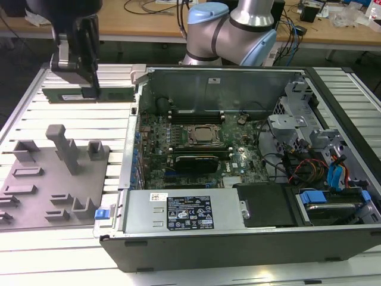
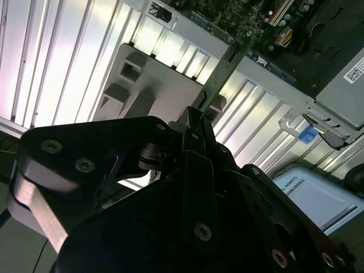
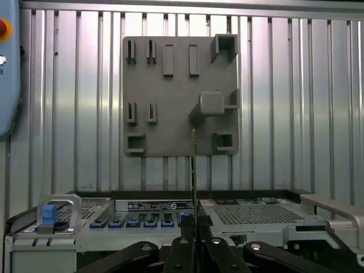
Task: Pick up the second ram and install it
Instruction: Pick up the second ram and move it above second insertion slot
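My gripper (image 1: 79, 80) hangs over the ribbed metal table at the exterior view's far left, beside the open computer case (image 1: 238, 238). It is shut on the second ram (image 1: 89, 94), a long thin green stick held level and lengthwise just below the fingers. In the first wrist view the ram (image 3: 194, 170) appears edge-on, rising from the gripper (image 3: 194, 238) in front of the grey holder plate (image 3: 170, 91). The second wrist view has the ram (image 2: 219, 77) reaching from the gripper (image 2: 193, 124) towards the case's edge. The long black slots (image 1: 196, 113) lie behind the silver CPU socket (image 1: 199, 136).
A grey holder plate (image 1: 36, 196) with upright posts lies on the table at the exterior view's left. A black block-shaped card (image 1: 196, 161) sits in front of the socket. The case wall (image 1: 132, 119) stands between the gripper and the motherboard. Drive cages and cables (image 1: 321, 167) crowd the right side.
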`<state>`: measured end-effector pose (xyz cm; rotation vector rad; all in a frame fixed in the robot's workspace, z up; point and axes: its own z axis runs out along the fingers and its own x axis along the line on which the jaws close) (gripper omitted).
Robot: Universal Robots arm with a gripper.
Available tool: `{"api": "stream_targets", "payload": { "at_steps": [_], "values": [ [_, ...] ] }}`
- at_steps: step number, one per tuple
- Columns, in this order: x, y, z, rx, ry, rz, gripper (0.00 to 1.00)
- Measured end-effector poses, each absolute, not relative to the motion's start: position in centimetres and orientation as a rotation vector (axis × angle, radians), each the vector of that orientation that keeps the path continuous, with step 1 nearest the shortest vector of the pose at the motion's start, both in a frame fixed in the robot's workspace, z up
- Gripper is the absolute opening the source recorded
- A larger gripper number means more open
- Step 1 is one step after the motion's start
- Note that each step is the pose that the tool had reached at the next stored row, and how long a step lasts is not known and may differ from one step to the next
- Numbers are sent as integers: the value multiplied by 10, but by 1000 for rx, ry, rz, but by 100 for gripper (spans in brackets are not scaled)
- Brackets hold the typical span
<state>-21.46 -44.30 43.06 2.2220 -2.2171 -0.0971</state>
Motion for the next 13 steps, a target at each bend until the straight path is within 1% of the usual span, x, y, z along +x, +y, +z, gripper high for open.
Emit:
{"api": "stream_targets", "payload": {
  "at_steps": [13],
  "values": [
    [-150, -441, 431, 2221, -2216, -99, 13]
  ]
}}
